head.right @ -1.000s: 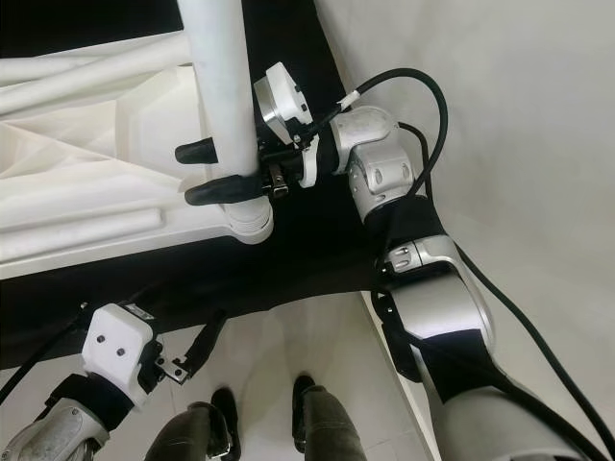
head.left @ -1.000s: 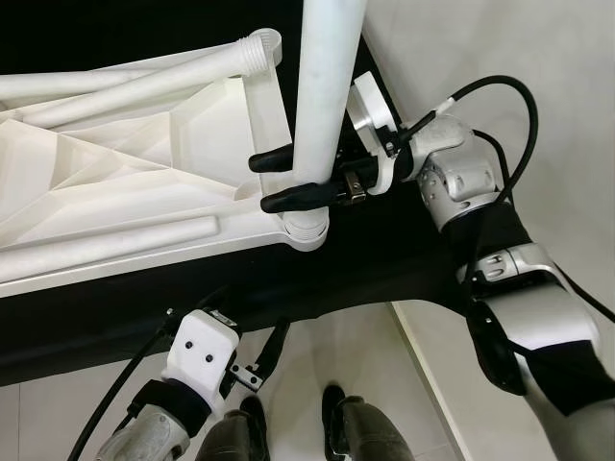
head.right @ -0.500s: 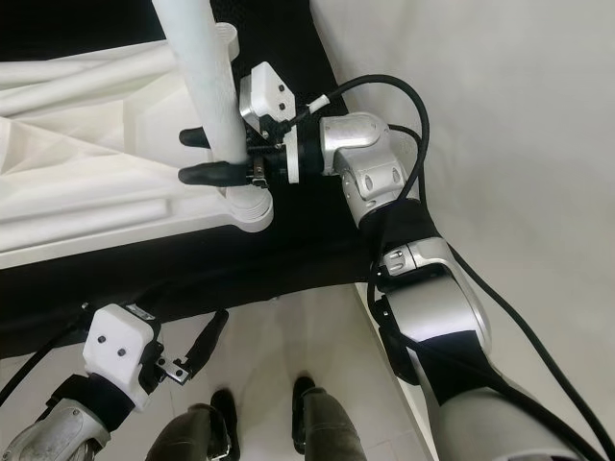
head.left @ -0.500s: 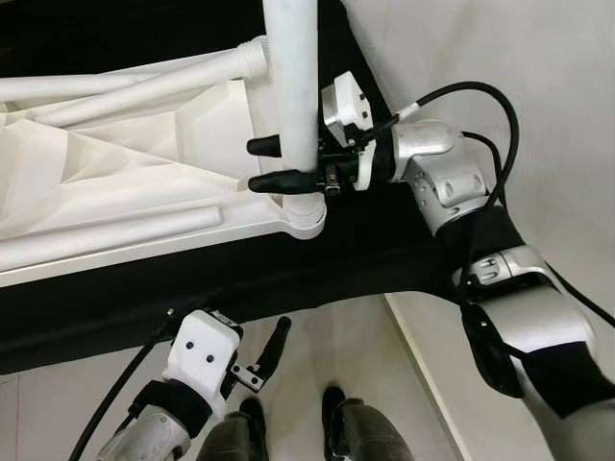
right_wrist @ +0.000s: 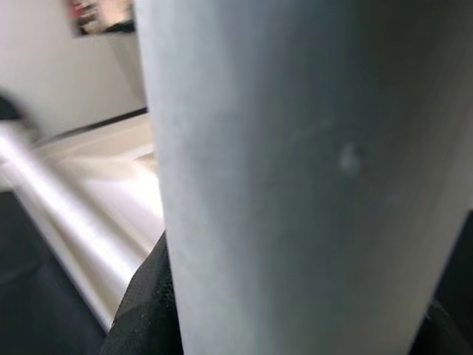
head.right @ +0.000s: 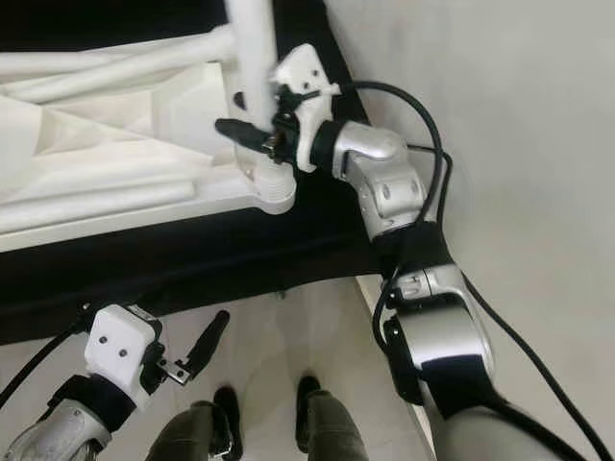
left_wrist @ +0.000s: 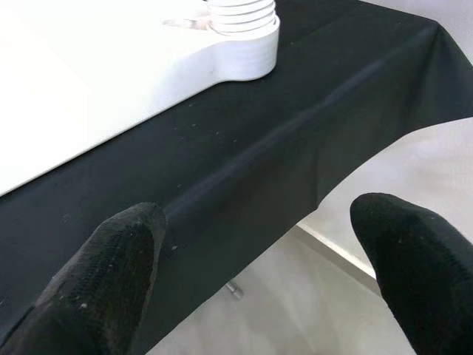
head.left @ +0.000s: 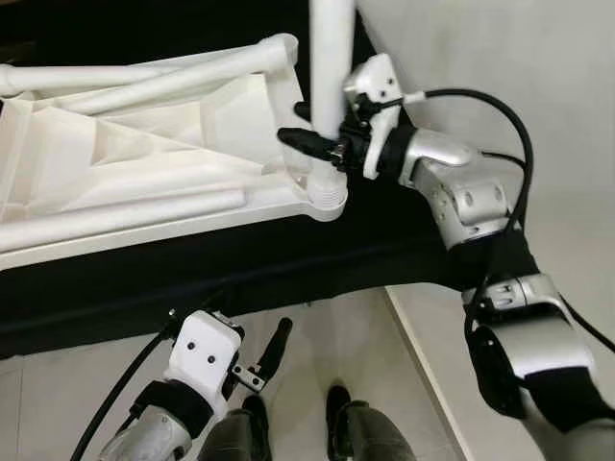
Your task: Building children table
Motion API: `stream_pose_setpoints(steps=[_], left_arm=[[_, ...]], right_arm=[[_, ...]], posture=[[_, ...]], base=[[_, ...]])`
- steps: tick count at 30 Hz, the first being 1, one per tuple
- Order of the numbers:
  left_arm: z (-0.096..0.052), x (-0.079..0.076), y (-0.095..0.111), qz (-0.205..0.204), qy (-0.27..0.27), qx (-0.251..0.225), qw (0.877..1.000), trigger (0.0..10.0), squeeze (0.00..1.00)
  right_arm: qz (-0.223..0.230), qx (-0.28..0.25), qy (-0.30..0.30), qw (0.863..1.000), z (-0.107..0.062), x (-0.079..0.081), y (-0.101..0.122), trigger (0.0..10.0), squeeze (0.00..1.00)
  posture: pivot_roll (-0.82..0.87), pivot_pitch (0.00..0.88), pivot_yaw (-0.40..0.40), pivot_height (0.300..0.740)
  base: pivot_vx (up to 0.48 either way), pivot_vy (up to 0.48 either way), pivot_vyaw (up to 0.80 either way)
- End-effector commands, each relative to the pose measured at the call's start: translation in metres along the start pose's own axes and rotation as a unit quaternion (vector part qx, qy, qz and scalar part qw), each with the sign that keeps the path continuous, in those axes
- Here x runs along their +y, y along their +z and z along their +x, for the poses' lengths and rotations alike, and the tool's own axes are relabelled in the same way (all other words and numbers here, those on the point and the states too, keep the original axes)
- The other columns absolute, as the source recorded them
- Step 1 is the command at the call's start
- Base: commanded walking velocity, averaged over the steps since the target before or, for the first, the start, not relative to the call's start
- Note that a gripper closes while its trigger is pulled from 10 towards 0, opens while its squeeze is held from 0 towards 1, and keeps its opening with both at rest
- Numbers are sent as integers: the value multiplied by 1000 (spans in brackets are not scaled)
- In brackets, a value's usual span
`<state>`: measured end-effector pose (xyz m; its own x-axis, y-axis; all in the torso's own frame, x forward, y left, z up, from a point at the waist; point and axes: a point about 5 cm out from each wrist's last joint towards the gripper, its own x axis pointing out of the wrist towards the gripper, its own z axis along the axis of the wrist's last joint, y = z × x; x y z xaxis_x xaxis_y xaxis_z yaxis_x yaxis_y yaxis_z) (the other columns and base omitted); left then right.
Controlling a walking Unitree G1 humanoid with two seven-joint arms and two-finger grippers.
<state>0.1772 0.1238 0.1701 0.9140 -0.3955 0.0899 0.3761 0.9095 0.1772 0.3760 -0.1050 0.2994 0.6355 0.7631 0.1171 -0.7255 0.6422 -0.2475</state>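
Two grippers in my feed. Left gripper (head.left: 274,348) hangs low over the tiled floor (head.left: 317,336), below the desk's near edge; in its wrist view I see both fingers (left_wrist: 103,281) spread well apart, nothing between them, pointed toward the black cloth (left_wrist: 244,133) draped over the desk.

On the desk (head.left: 173,279): white tabletop (head.left: 125,163) lying underside up, ribs showing, its long side running along the near edge. Three loose legs (head.left: 115,211) lie on it, one near the near edge, two toward the far edge. At the tabletop's near right corner, by the desk's right edge, a ribbed round socket (head.left: 327,199).

Upright leg (head.left: 330,67) stands in that socket, rising out of the top of the picture. Right gripper (head.left: 309,123) reaches in from the right and is clamped on this leg just above the socket, one black finger on each side. Right wrist view: leg's pale surface close up, dark finger edges at both sides.

Bottom of the eye views: a person's two shoes (head.left: 336,403) on the floor, just right of the left arm.
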Motion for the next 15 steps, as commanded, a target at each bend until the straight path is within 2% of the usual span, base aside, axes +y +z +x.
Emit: stream_pose_setpoints(steps=[1,4,6,15], left_arm=[[-2,-1,-8,-2,-3,19,1000,10000,0],[-1,0,-8,0,-1,19,1000,10000,0],[-1,1,-8,1,0,18,1000,10000,0],[0,3,-8,4,1,18,1000,10000,0]], right_arm=[[58,107,-45,992,-14,-2,-54,10000,0],[65,88,-85,990,-19,7,-57,10000,0],[70,87,-101,989,-22,18,-64,10000,0],[67,89,-165,980,-27,41,-72,10000,0]], posture=[[-56,384,14,740],[-55,384,12,740],[-56,384,13,740],[-56,383,20,740]], base=[[0,0,0],[0,0,0],[0,0,0],[0,0,0]])
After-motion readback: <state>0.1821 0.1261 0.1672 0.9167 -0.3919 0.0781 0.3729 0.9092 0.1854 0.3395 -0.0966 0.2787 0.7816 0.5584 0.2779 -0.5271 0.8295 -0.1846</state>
